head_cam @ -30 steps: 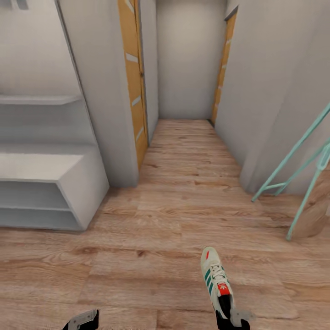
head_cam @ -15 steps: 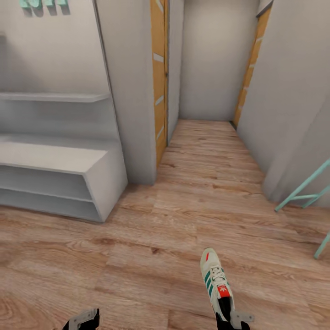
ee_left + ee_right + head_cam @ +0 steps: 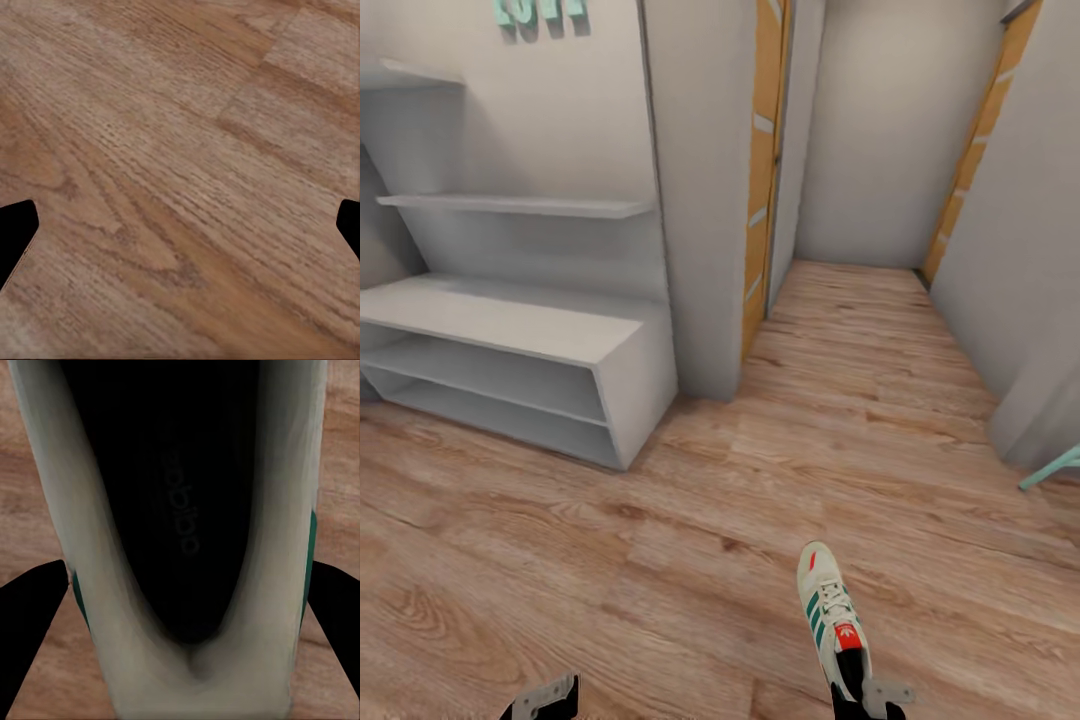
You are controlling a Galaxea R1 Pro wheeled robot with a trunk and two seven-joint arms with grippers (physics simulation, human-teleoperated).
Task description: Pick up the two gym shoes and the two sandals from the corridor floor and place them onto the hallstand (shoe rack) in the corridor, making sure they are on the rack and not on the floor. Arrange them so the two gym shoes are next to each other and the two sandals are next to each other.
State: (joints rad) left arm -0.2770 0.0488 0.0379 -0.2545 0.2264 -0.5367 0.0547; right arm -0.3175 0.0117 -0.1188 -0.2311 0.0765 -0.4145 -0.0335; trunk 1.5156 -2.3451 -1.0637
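Observation:
My right gripper [image 3: 865,695] is shut on the heel of one cream-white gym shoe [image 3: 828,615], held toe forward above the wood-plank corridor floor [image 3: 660,560]. In the right wrist view the shoe's dark opening and pale rim [image 3: 187,679] sit between my black fingers [image 3: 30,607]. The pale grey hallstand [image 3: 510,320] stands ahead on the left, its bench top and two low shelves bare. My left gripper [image 3: 545,700] hangs open over bare floor [image 3: 180,150], its fingertips [image 3: 15,232] far apart. The other gym shoe and both sandals are out of view.
A grey wall column [image 3: 700,200] stands just right of the hallstand. Beyond it a narrow passage runs between two orange-wood doors [image 3: 765,180] [image 3: 970,170]. A teal frame leg [image 3: 1050,468] pokes in at the right edge. Teal letters [image 3: 540,10] hang above the shelves.
The whole view has swung left: the hallstand has come further into the picture and the teal frame has slid almost out at the right. The shoe stays in my right gripper.

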